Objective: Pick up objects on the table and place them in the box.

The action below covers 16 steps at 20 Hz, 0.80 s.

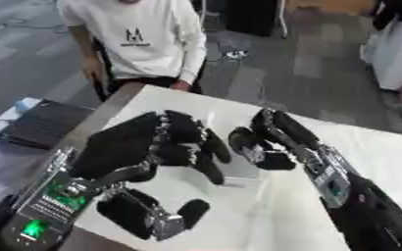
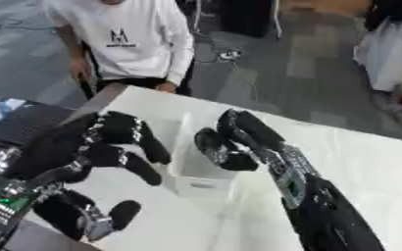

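White table (image 2: 359,152), grey floor beyond. Both hands raised over white box (image 2: 196,179): left hand (image 1: 166,142) spread, right hand (image 2: 235,139) curled, contents unclear. Best lowered over opening before letting go.

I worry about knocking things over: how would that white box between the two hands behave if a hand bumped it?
The white box looks thin-walled and open-topped, so it is probably light and would slide on the smooth white table rather than resist. It stands fairly low on a broad base, so a high nudge from the right hand or left hand would more likely slide it than tip it.
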Available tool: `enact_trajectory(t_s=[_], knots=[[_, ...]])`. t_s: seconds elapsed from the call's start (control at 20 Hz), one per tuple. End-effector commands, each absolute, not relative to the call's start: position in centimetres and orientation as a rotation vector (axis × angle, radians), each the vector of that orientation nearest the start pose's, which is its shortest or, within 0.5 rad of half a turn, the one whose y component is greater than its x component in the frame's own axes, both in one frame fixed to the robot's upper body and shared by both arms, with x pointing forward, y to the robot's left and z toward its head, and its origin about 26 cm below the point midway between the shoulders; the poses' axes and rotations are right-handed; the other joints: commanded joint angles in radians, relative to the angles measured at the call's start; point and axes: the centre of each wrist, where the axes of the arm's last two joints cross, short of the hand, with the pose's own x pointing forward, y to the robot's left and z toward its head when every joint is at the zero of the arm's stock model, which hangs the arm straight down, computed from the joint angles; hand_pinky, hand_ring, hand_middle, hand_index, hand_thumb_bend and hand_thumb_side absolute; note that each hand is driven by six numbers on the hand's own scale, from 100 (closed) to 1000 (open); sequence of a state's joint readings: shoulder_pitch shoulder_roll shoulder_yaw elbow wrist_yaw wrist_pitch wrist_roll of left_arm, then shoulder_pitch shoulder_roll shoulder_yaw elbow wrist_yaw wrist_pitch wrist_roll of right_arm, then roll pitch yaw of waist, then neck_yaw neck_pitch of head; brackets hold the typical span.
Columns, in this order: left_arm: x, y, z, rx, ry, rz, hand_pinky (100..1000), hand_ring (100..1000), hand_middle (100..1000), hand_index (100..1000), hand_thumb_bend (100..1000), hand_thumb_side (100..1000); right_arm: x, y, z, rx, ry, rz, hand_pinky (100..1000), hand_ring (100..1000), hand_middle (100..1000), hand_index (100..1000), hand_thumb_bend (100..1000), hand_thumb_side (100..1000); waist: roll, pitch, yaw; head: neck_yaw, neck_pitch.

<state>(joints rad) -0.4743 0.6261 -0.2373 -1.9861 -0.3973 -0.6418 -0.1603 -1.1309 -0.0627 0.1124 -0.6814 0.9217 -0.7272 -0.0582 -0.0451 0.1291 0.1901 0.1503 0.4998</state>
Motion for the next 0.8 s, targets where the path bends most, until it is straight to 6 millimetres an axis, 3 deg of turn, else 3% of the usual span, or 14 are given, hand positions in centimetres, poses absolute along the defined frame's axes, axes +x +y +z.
enact_trajectory(t_s=[0.05, 0.1, 0.15, 0.2, 0.3, 0.4, 0.8], knots=[[30.4, 23.5, 25.2, -0.359, 2.609, 1.625, 541, 497, 647, 663, 175, 615, 50.1, -11.6, 18.9, 0.588, 2.866, -1.844, 100, 118, 255, 423, 100, 857, 0.005, -0.011, 0.003, 0.006, -0.013], [30.4, 23.5, 25.2, -0.359, 2.609, 1.626, 541, 497, 647, 663, 175, 615, 50.1, -11.6, 18.8, 0.614, 2.853, -1.855, 100, 332, 458, 643, 100, 965, 0.004, -0.011, 0.003, 0.006, -0.013], [30.4, 23.4, 25.2, -0.358, 2.609, 1.626, 541, 497, 647, 663, 175, 614, 50.1, -11.8, 18.8, 0.647, 2.827, -1.878, 149, 472, 584, 769, 100, 1000, 0.004, -0.010, 0.003, 0.006, -0.012], [30.4, 23.4, 25.1, -0.357, 2.610, 1.626, 541, 497, 647, 663, 175, 614, 50.2, -11.9, 18.9, 0.679, 2.798, -1.901, 332, 570, 683, 838, 100, 1000, 0.004, -0.010, 0.002, 0.006, -0.012], [30.4, 23.5, 25.1, -0.357, 2.611, 1.626, 541, 497, 647, 663, 174, 614, 50.2, -12.1, 18.9, 0.727, 2.750, -1.921, 503, 686, 774, 896, 100, 1000, 0.005, -0.009, 0.001, 0.007, -0.013], [30.4, 23.5, 25.1, -0.357, 2.612, 1.626, 541, 497, 647, 663, 175, 614, 50.2, -12.2, 18.7, 0.748, 2.721, -1.921, 563, 730, 796, 915, 100, 1000, 0.006, -0.009, 0.000, 0.008, -0.014], [30.4, 23.5, 25.1, -0.356, 2.615, 1.622, 541, 497, 646, 663, 174, 613, 50.4, -12.7, 18.2, 0.781, 2.685, -1.906, 609, 754, 818, 935, 100, 1000, 0.010, -0.008, -0.006, 0.011, -0.017]])
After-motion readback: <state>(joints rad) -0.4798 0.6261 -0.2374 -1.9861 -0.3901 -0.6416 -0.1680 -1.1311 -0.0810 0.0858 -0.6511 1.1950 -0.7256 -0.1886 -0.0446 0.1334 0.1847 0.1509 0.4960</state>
